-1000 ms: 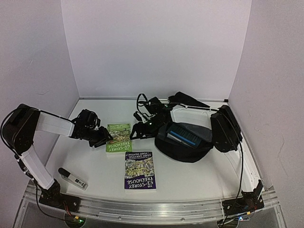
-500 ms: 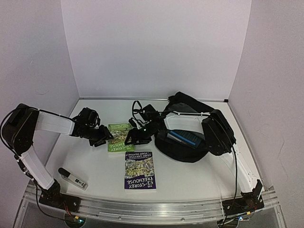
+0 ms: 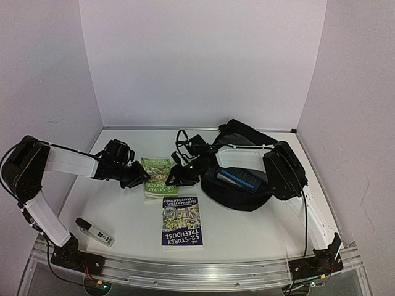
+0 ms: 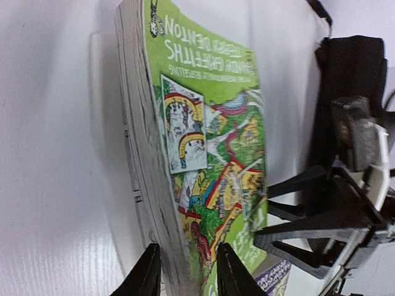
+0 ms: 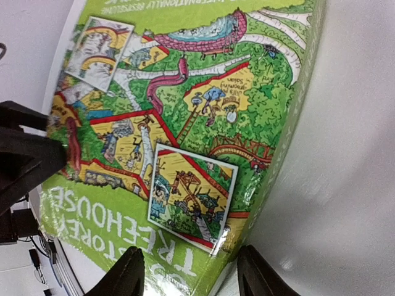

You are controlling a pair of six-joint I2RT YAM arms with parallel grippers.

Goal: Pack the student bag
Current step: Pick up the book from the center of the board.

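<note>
The student bag (image 3: pixel 239 198), a soft black backpack, lies open at centre right with a blue book (image 3: pixel 236 178) in its mouth. A green book (image 3: pixel 157 174) lies just left of it. My left gripper (image 3: pixel 141 179) is shut on the green book's left page edge, one finger under it and one on the cover (image 4: pixel 197 154). My right gripper (image 3: pixel 173 179) is open, its jaws either side of the book's near right corner (image 5: pixel 185 123). The left gripper (image 4: pixel 188 274) and right gripper (image 5: pixel 190 274) face each other across the book.
A purple book (image 3: pixel 182 221) lies flat in front of the green one. A small black-capped marker (image 3: pixel 94 231) lies at the front left. The bag's straps (image 3: pixel 244 131) trail toward the back wall. White walls stand at the left, back and right.
The left gripper and the green book have shifted right, toward the bag, and the book has turned a little. The right gripper has moved a little left at the book's right edge.
</note>
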